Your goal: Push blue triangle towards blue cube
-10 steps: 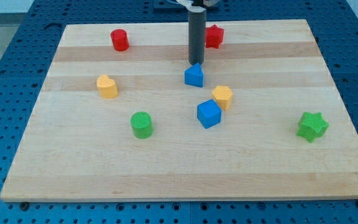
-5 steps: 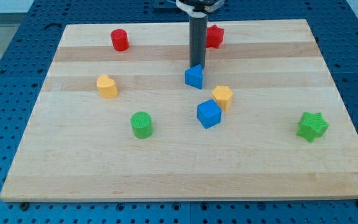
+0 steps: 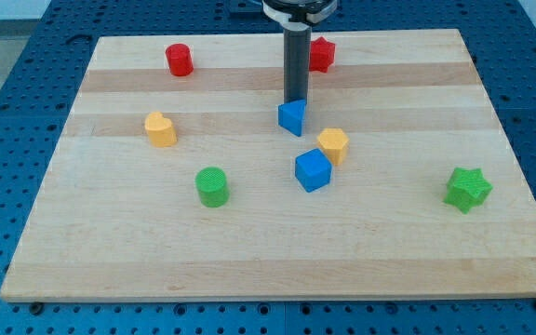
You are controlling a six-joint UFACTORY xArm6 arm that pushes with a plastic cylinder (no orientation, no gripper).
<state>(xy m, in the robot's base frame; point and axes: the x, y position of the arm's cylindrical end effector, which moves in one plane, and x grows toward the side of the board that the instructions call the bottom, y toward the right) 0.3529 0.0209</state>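
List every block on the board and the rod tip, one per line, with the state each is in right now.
my tip: down at the blue triangle's top edge, apparently touching it
blue triangle: upright, apart from the blue cube
blue cube: flat, close beside the orange hexagon
orange hexagon: flat
orange heart: standing alone
green cylinder: upright, alone
green star: alone
red cylinder: upright
red star: partly hidden behind the rod

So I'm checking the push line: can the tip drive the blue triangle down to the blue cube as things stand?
Probably yes. My tip sits at the top edge of the blue triangle, and the blue cube lies below, slightly right. The yellow block stands just right of the path, so it may get clipped.
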